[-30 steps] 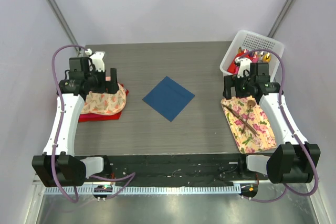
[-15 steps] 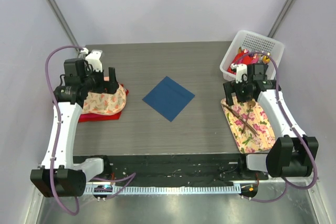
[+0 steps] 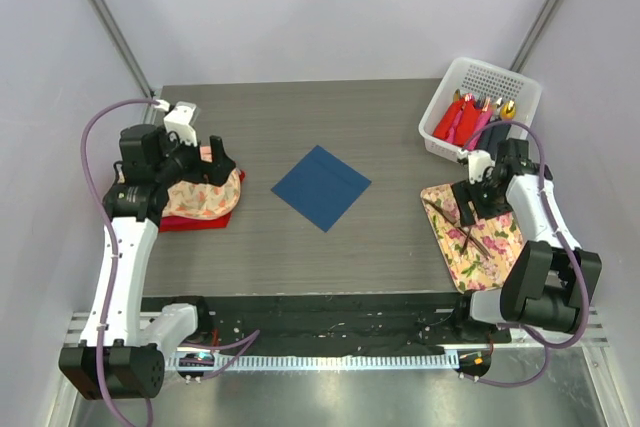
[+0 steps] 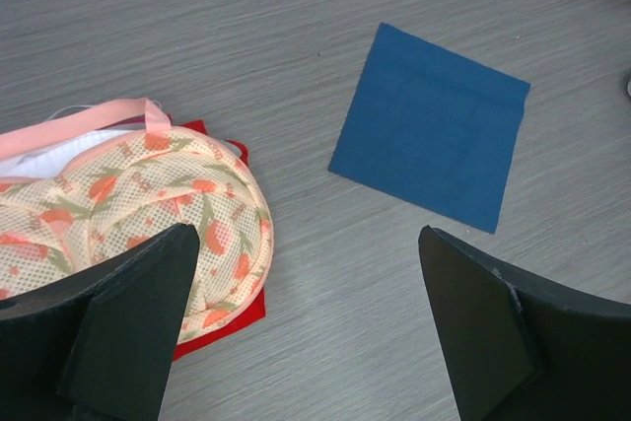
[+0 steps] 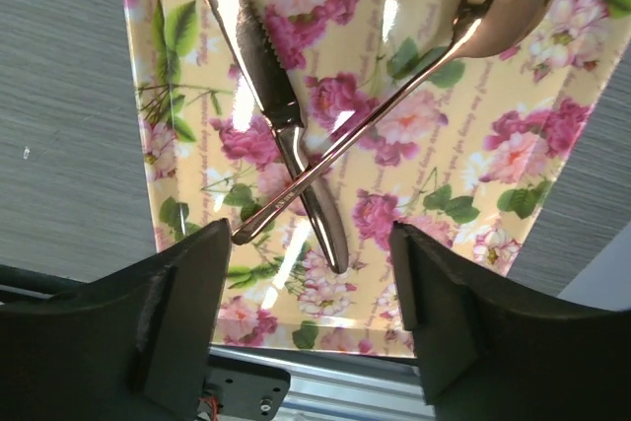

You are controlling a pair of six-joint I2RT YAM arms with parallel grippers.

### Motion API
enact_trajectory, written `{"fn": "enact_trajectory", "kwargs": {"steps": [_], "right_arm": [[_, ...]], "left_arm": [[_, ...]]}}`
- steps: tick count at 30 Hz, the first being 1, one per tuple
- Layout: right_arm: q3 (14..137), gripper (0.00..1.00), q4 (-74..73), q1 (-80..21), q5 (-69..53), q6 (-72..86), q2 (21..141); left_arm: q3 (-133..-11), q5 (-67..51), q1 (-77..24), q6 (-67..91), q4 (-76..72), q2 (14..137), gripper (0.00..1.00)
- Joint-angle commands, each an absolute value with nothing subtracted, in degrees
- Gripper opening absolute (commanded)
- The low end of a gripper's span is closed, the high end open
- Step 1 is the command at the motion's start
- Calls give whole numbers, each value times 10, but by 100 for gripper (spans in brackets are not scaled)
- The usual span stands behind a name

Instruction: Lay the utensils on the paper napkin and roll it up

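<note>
Utensils (image 5: 296,160), a copper-brown knife (image 5: 258,56) and a spoon (image 5: 414,66), lie crossed on a glossy floral tray (image 5: 513,135). Their handle ends lie below the jaws of the right gripper (image 5: 308,239), which stand apart and touch neither piece. From above, this gripper (image 3: 472,205) hangs over the far end of the tray (image 3: 495,257) at the right side of the dark table (image 3: 300,247). A white basket (image 3: 500,82) holding red and pink rolls (image 3: 462,119) stands just beyond it. The left gripper (image 4: 308,234) has its jaws spread wide and holds nothing. It hovers beside a floral mesh cloth (image 4: 128,194) that lies on a red sheet (image 4: 232,317). The paper napkin (image 4: 429,140), a dark blue square, lies flat and bare at the table's middle (image 3: 321,187), well apart from the utensils.
</note>
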State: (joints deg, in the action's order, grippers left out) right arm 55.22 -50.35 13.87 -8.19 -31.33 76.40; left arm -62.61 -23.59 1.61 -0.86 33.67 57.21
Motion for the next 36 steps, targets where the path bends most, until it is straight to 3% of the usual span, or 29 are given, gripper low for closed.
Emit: {"fn": "enact_trajectory", "kwargs": {"steps": [1, 3, 6, 15, 22, 30, 36], "right_arm": [[550, 67, -509, 135, -125, -397, 769], [550, 56, -510, 128, -125, -428, 786], [557, 49, -508, 113, -113, -450, 814], [563, 49, -482, 74, -75, -481, 874], [542, 56, -460, 72, -38, -497, 904], [492, 58, -458, 85, -12, -538, 897], [484, 52, -468, 110, -14, -563, 868]], "left_arm": [[-613, -272, 12, -11, 301, 567, 100], [-607, -278, 11, -11, 298, 567, 100], [-598, -282, 10, -10, 295, 568, 100], [-582, -281, 7, -13, 289, 571, 100], [-578, -277, 7, -17, 289, 572, 100], [-582, -272, 6, -23, 288, 583, 100], [-584, -273, 6, -24, 288, 588, 100]]}}
